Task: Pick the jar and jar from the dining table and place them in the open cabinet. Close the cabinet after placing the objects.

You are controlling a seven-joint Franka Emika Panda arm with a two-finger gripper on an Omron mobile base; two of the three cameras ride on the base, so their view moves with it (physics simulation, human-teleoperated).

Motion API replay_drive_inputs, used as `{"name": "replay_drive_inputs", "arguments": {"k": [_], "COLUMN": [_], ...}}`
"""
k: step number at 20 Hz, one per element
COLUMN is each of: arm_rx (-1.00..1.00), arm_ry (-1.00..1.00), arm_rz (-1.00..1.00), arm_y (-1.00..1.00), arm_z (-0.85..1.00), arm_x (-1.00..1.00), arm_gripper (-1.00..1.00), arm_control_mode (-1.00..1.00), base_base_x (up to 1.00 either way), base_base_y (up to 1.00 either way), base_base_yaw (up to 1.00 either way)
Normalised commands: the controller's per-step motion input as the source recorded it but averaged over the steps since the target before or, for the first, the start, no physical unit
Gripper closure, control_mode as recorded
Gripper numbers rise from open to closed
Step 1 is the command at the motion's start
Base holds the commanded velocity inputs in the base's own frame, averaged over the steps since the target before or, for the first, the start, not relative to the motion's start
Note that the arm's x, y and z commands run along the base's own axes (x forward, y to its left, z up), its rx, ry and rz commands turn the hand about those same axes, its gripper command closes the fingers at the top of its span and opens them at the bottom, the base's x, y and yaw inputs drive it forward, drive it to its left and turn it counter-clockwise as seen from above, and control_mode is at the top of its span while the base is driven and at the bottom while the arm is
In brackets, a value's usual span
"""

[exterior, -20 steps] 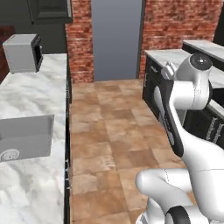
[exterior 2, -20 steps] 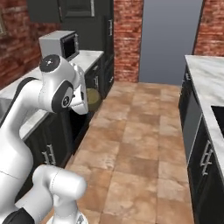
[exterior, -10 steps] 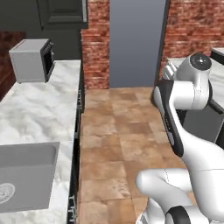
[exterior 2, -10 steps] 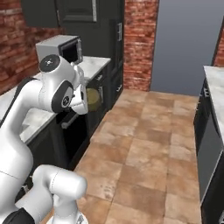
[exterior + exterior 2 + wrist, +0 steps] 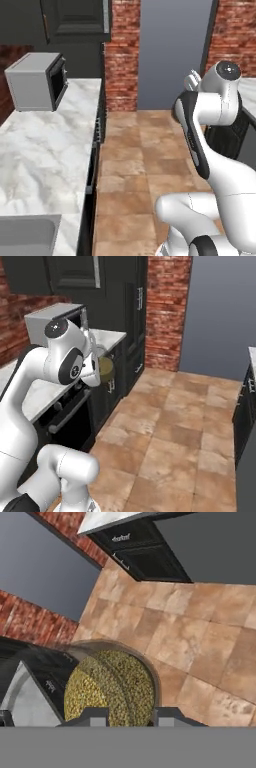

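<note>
Clear glass cylindrical jar (image 5: 111,687) with olive-yellow filling sits clamped between the gripper (image 5: 131,716) fingertips — looks rigid, slick, breakable, probably hefty, so grip mid-wall and firm

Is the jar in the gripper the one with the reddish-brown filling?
No. In the hand view the jar between the gripper fingertips holds olive-yellow grainy filling, not reddish-brown.
</note>
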Motion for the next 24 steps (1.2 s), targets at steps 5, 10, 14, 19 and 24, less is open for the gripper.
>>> {"name": "replay_drive_inputs", "arguments": {"k": [5, 10, 14, 19, 24], "arm_rx": [0.00, 0.00, 0.00, 0.00, 0.00], "arm_ry": [0.00, 0.00, 0.00, 0.00, 0.00], "arm_rz": [0.00, 0.00, 0.00, 0.00, 0.00], "arm_y": [0.00, 0.00, 0.00, 0.00, 0.00], "arm_z": [0.00, 0.00, 0.00, 0.00, 0.00], "arm_x": [0.00, 0.00, 0.00, 0.00, 0.00], "arm_gripper": [1.00, 1.00, 1.00, 1.00, 1.00], "arm_control_mode": [1.00, 1.00, 1.00, 1.00, 1.00], "base_base_x": [1.00, 0.88, 0.68, 0.56, 0.42], "base_base_y": [-0.40, -0.44, -0.60, -0.67, -0.62], "base_base_yaw": [0.16, 0.20, 0.25, 0.29, 0.39]}}
